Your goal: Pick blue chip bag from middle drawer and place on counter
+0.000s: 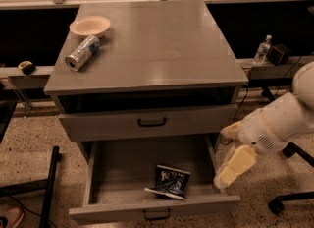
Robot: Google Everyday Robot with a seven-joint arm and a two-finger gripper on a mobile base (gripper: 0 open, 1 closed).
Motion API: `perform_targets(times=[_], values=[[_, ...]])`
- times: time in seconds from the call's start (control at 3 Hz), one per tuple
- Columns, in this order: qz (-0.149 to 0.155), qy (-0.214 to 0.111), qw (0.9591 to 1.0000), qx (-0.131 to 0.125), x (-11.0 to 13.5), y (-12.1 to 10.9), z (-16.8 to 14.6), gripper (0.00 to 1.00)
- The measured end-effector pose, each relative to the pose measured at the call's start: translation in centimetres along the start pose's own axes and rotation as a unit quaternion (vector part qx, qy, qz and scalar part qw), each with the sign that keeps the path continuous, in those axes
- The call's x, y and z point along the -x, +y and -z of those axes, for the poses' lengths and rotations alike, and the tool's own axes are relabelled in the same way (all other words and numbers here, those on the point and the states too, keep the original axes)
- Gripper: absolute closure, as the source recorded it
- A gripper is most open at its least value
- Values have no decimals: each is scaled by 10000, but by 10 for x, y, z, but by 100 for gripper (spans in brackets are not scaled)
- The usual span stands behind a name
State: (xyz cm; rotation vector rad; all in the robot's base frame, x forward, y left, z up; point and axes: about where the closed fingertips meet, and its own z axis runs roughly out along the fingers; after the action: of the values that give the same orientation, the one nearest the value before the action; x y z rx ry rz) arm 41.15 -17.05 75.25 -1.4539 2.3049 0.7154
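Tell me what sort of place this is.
Likely an office or lab, not a home kitchen: grey drawer cabinet on speckled terrazzo floor, black wheeled chair base at right. The pale end effector hangs at the right front corner of the open grey middle drawer.

One bag [169,182], one can [82,52], one bowl [90,26], one gripper [230,170] beside drawer [113,213]
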Motion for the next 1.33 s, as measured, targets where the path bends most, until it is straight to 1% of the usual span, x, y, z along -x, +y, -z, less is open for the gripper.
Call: perform_targets(times=[0.33,0.67,1.0,1.33], values=[[3,-282,9993,243,-2,7,-65,0],[111,-548,9983,161,-12,6,-121,0],[104,-630,9979,-84,-7,-6,-122,0],[30,-509,9986,-145,-23,-16,-136,0]])
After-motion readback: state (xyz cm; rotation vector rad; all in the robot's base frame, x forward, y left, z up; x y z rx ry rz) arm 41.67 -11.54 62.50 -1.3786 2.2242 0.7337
